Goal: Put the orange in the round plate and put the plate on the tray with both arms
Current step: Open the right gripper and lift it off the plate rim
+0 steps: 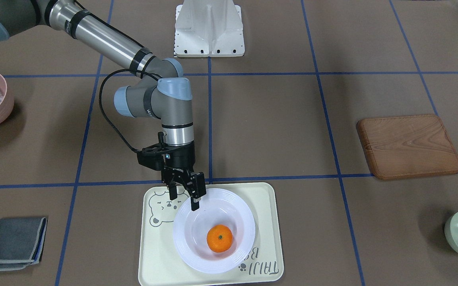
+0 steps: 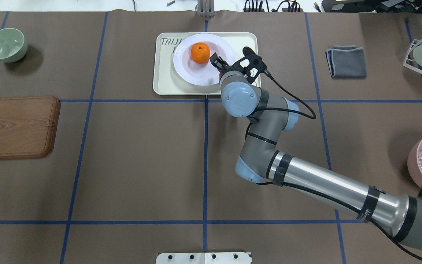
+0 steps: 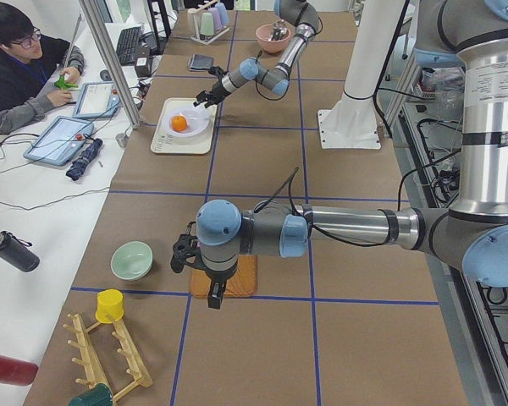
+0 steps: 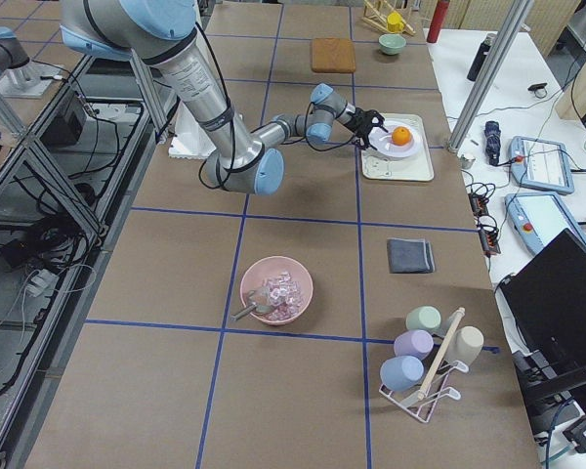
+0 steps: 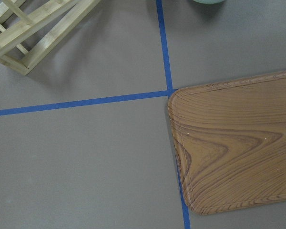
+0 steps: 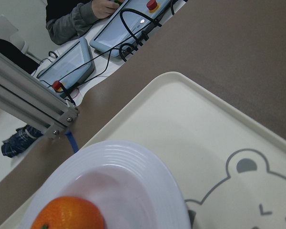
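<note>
Look at the tray [image 1: 266, 206] — the round plate [image 1: 241, 222] sits on it already, and the orange [image 1: 219, 238] lies inside the plate, a bit off the middle. So I think the job is nearly done, and the step in hand is the letting go. The right gripper [image 1: 184, 197] hangs over the plate's rim on the robot's side, with its two fingers apart and nothing held between them. I cannot be sure if a finger tip touches the rim, as the front view looks down at a slant. The left gripper [image 3: 213, 292] is well away from the tray, by the wooden board [image 5: 233, 148]. You see it only from the side, but its fingers are apart. For the next move you would want the right arm to go straight up first, so no finger catches the rim and tips the plate or rolls the orange, and then pull back. The tray has a grey bear face [image 1: 165, 206] drawn on it, and you can read the word "TAIJI" — the next word starts with B, and the plate hides the rest. There is small print on the arm too, but it is too tiny to read
</note>
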You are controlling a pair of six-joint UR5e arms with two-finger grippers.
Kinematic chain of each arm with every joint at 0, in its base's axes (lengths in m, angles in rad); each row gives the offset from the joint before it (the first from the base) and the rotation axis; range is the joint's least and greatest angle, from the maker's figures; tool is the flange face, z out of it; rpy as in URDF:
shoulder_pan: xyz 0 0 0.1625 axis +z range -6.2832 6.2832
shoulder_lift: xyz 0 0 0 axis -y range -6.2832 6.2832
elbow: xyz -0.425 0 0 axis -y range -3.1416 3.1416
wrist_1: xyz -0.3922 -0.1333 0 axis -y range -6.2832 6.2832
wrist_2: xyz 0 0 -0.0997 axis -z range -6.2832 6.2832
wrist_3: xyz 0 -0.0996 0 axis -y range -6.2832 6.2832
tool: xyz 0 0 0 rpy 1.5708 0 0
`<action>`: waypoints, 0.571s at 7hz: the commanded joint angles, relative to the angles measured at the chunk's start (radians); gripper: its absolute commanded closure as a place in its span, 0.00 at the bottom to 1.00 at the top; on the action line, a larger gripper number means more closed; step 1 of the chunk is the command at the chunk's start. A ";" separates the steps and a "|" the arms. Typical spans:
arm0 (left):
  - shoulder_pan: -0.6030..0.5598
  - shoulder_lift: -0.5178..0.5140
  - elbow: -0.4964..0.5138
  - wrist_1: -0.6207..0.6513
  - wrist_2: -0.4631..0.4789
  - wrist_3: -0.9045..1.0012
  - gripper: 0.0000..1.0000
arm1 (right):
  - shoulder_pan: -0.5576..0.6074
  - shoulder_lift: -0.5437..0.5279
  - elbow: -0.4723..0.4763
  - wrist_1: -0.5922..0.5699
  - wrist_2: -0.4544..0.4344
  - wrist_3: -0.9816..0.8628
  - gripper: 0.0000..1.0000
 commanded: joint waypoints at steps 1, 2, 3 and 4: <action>0.001 0.000 0.003 0.000 0.000 0.000 0.02 | 0.121 -0.091 0.144 -0.131 0.289 -0.329 0.00; 0.001 0.000 0.003 0.000 0.000 0.002 0.02 | 0.205 -0.112 0.199 -0.239 0.453 -0.536 0.00; 0.001 0.003 0.003 -0.002 0.002 0.012 0.02 | 0.293 -0.153 0.257 -0.319 0.583 -0.693 0.00; -0.001 0.009 0.002 -0.014 0.000 0.011 0.02 | 0.392 -0.213 0.304 -0.358 0.720 -0.872 0.00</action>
